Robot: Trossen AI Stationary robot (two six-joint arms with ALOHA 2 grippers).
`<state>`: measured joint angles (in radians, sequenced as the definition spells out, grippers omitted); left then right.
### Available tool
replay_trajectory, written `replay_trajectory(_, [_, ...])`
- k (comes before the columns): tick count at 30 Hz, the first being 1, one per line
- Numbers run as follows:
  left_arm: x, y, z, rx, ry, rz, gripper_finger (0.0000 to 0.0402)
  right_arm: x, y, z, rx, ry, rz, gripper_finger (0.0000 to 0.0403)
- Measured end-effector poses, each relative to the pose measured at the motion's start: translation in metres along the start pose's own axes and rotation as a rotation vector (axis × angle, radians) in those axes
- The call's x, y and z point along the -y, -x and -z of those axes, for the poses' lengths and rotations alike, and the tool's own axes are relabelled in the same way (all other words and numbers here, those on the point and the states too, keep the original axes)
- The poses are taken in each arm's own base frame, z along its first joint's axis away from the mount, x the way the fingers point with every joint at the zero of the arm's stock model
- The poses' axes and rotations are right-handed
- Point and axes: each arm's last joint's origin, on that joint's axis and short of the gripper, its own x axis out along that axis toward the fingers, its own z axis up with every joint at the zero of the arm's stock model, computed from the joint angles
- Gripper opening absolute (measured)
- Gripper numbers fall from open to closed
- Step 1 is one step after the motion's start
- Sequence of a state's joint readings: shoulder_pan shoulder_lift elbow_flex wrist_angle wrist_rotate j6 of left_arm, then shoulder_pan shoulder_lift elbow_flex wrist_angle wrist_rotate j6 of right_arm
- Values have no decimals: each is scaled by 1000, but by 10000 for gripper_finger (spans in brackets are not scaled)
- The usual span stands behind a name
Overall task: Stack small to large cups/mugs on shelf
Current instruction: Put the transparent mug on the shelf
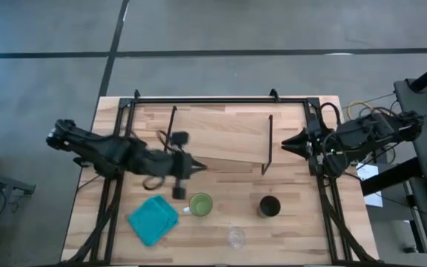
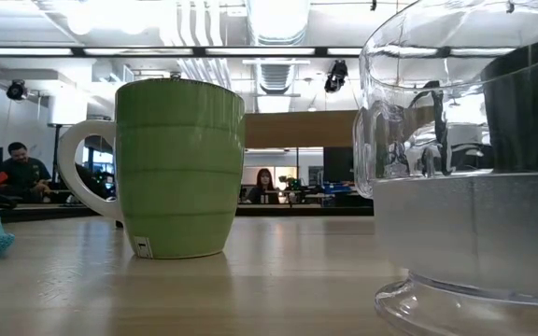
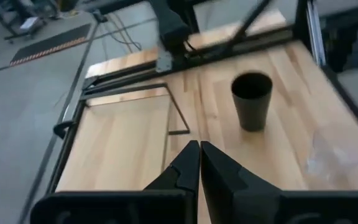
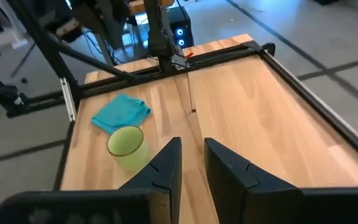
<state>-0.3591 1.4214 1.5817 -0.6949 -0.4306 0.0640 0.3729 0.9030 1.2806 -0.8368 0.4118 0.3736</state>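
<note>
Three vessels stand on the tabletop near its near edge: the light green mug (image 1: pixel 201 204) (image 2: pixel 176 168) (image 4: pixel 126 144), the black cup (image 1: pixel 270 206) (image 3: pixel 252 99) and the clear glass cup (image 1: pixel 236 237) (image 2: pixel 474 177) (image 3: pixel 334 152). The shelf (image 1: pixel 221 133) (image 3: pixel 117 143) (image 4: pixel 260 106) stands on its wire legs toward the far side and carries nothing. My left gripper (image 1: pixel 199 167) (image 3: pixel 199 155) hovers shut by the shelf's near left corner, above and beyond the green mug. My right gripper (image 1: pixel 286 142) (image 4: pixel 193 149) waits at the shelf's right end, narrowly open.
A teal cloth (image 1: pixel 153 219) (image 4: pixel 121 112) lies left of the green mug. Black frame rails (image 1: pixel 221 99) run along the table's far, left and right sides. Bare wood lies between the shelf and the row of vessels. People sit in the room far behind.
</note>
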Motion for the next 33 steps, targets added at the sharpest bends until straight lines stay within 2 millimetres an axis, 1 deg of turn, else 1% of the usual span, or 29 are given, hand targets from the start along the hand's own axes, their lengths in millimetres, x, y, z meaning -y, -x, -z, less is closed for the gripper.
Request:
replay_trajectory(2, [2, -5, -6, 6, -46, 1, 0, -2, -2, -1, -4, 33, 1, 63])
replay_trajectory(5, [-1, -2, -20, 57, -17, -4, 0, -3, -4, -2, -9, 36, 3, 63])
replay_trajectory(8, [4, -12, -23, 72, 20, -2, 0, -3, -6, -1, -21, 34, -6, 63])
replay_trajectory(11, [11, -27, -20, 31, 42, 18, 0, -6, -7, 0, -48, 32, -60, 63])
replay_trajectory(14, [13, -35, -20, 27, 78, 60, 0, -8, -11, 1, -70, 36, -88, 69])
replay_trajectory(16, [16, -44, -19, 11, 103, 107, 0, -9, -12, 1, -84, 37, -113, 79])
replay_trajectory(19, [24, -63, -13, -41, 111, 175, 0, -11, -15, 2, -101, 43, -130, 99])
replay_trajectory(21, [27, -74, -13, -40, 121, 204, 0, -12, -17, 2, -107, 50, -128, 113])
replay_trajectory(25, [28, -86, -18, 13, 164, 280, 0, -13, -19, 2, -111, 53, -127, 136])
replay_trajectory(28, [28, -97, -15, 8, 172, 345, 1, -13, -19, 2, -112, 54, -126, 146])
replay_trajectory(30, [28, -98, -14, 5, 172, 365, 9, -13, -19, 2, -111, 44, -125, 149])
replay_trajectory(33, [27, -96, -18, 28, 176, 366, 30, -13, -19, 2, -113, 6, -122, 150])
